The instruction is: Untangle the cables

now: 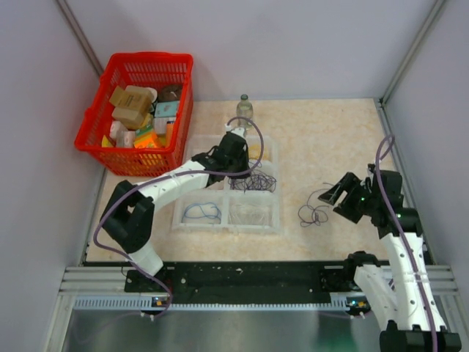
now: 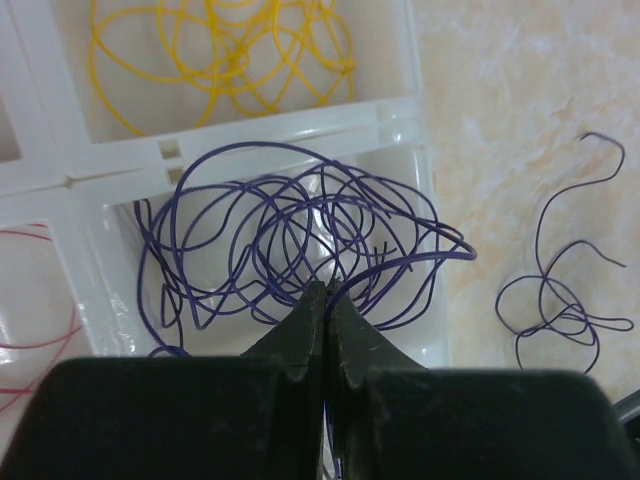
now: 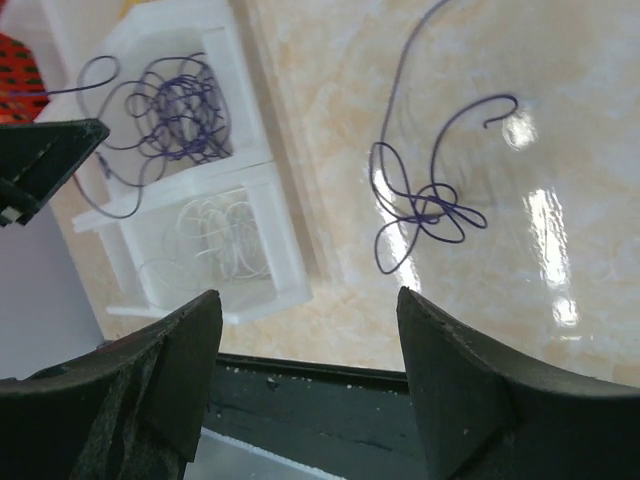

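- Bare worktop [image 1: 322, 139] is lying open between the divided tray [image 1: 226, 213] and the right tool [image 3: 307, 300]; only one loose purple cable [image 1: 314, 213] is crossing it.
- The left arm [image 1: 176, 180] is reaching over the tray, covering its far-left compartments.
- A red basket [image 1: 132, 158] is crowding the far-left side, and a bottle is standing behind the tray.
- Grey walls [image 1: 44, 183] are hemming in both sides.

place: lab test cell | cues: partition walls [image 1: 256, 44], aluminium rail [image 1: 95, 282]

Counter [image 1: 330, 139]: smooth, glossy, mottled beige stone-look
Tray [image 2: 240, 135]: translucent white plastic, glossy
Cables [image 2: 300, 235]: thin, smooth-coated purple wire, slight sheen
Basket [image 1: 139, 70]: red plastic lattice
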You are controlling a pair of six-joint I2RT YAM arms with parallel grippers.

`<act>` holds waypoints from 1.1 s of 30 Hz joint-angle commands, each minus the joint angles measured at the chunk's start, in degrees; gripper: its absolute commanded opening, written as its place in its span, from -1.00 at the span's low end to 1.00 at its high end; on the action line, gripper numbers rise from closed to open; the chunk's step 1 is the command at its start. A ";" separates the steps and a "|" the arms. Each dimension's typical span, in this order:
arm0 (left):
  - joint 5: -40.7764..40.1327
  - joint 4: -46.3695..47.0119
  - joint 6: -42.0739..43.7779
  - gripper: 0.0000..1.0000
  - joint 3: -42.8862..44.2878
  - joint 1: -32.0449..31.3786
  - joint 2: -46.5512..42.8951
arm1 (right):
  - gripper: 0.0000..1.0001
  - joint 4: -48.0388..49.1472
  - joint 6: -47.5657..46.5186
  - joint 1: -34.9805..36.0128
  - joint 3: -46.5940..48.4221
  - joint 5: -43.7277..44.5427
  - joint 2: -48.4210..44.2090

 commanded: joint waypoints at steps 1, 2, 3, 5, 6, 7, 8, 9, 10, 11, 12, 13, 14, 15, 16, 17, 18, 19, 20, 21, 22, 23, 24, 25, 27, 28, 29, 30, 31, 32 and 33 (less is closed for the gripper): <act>1.27 2.10 -1.58 -1.00 -0.37 -0.55 2.81 | 0.40 3.12 1.39 -0.29 -3.64 3.26 4.00; 1.27 1.14 -1.49 -0.97 0.33 -0.55 3.43 | 0.40 3.82 1.57 -0.37 -4.43 3.08 4.71; 1.88 0.87 -0.88 -0.80 0.60 -0.46 3.78 | 0.41 4.96 1.83 -0.29 -5.66 2.73 5.15; 2.59 1.22 -0.26 -0.41 -0.10 -0.46 2.65 | 0.43 6.72 2.71 -0.29 -7.68 1.85 5.85; 2.59 2.00 0.09 -0.26 -1.15 -0.46 1.25 | 0.45 7.60 3.32 -0.29 -8.73 1.59 5.94; 4.33 2.45 -0.08 -0.13 -2.12 -0.46 -0.24 | 0.47 8.05 3.67 -0.29 -9.44 1.59 5.95; 4.26 2.63 -0.08 -0.04 -3.00 -0.46 -2.17 | 0.49 8.66 3.85 -0.29 -10.23 1.67 5.95; 4.26 2.71 0.27 0.01 -3.61 -0.46 -4.02 | 0.51 9.36 3.85 -0.29 -10.85 1.85 5.95; 4.35 2.37 0.53 0.08 -4.14 -0.46 -5.52 | 0.53 9.72 3.85 -0.29 -11.38 2.20 6.21; 4.43 1.75 0.71 0.21 -4.15 -0.46 -7.19 | 0.54 10.24 3.68 -0.37 -11.90 2.38 6.47; 4.70 1.05 0.71 0.29 -3.97 -0.46 -8.51 | 0.55 10.94 3.50 -0.37 -12.26 2.38 7.34; 5.05 0.44 0.88 0.37 -3.97 -0.46 -10.09 | 0.56 11.56 3.50 -0.29 -12.69 2.12 7.87; 5.92 0.17 1.15 0.45 -3.97 -0.55 -11.50 | 0.56 12.09 3.33 -0.29 -12.87 1.94 8.75; 6.19 -0.70 1.24 0.53 -3.97 -0.46 -12.73 | 0.56 12.70 3.33 -0.29 -13.05 1.77 9.72; 6.45 -1.32 1.58 0.60 -3.97 -0.46 -14.04 | 0.56 13.40 3.06 -0.29 -13.22 1.59 10.33; 6.63 -2.46 2.02 0.75 -4.06 -0.46 -15.19 | 0.56 14.02 3.06 -0.29 -13.40 1.67 11.04; 6.37 -3.86 2.38 0.80 -3.89 -0.46 -16.33 | 0.56 14.46 2.89 -0.29 -13.49 1.85 11.57; 5.93 -5.44 2.64 0.81 -3.80 -0.46 -17.47 | 0.56 14.90 2.71 -0.20 -13.58 1.94 12.18; 5.75 -6.50 2.82 0.83 -4.06 -0.46 -18.70 | 0.56 15.17 2.62 -0.20 -13.67 1.94 12.71; 5.58 -7.12 3.43 0.85 -4.84 -0.46 -20.37 | 0.55 15.60 2.36 -0.11 -13.84 1.94 13.15; 5.75 -7.65 3.87 0.83 -5.37 -0.46 -21.95 | 0.53 15.87 2.27 0.06 -13.93 2.03 13.59; 6.54 -7.92 4.40 0.79 -6.07 -0.55 -24.40 | 0.51 16.31 1.75 0.41 -13.93 2.29 13.94; 7.85 -7.48 5.18 0.75 -6.95 -0.46 -26.26 | 0.47 16.49 1.57 1.03 -13.67 2.90 14.38; 9.34 -7.31 5.45 0.69 -7.48 -0.46 -27.67 | 0.42 16.58 1.57 1.64 -13.58 3.60 14.73; 13.46 -6.69 5.11 0.54 -8.19 -0.64 -29.87 | 0.34 17.80 1.92 3.48 -13.93 5.10 15.00; 15.92 -6.34 4.76 0.47 -8.19 -0.55 -30.31 | 0.33 18.42 2.01 4.45 -14.19 5.97 15.26; 18.30 -5.82 3.88 0.44 -8.19 -0.90 -30.58 | 0.32 19.03 2.36 5.16 -14.37 6.77 16.13; 20.15 -5.03 3.18 0.44 -8.28 -1.42 -30.76 | 0.32 19.47 2.45 6.21 -14.28 7.21 17.27; 21.47 -4.06 2.65 0.45 -8.19 -2.04 -30.76 | 0.34 19.82 2.53 7.26 -14.02 7.39 18.24; 21.75 -3.70 2.38 0.49 -7.76 -3.44 -30.58 | 0.37 20.35 2.62 8.06 -13.93 7.91 19.38; 21.05 -3.44 2.38 0.54 -7.06 -5.28 -30.32 | 0.39 20.62 2.71 9.63 -13.84 8.96 20.52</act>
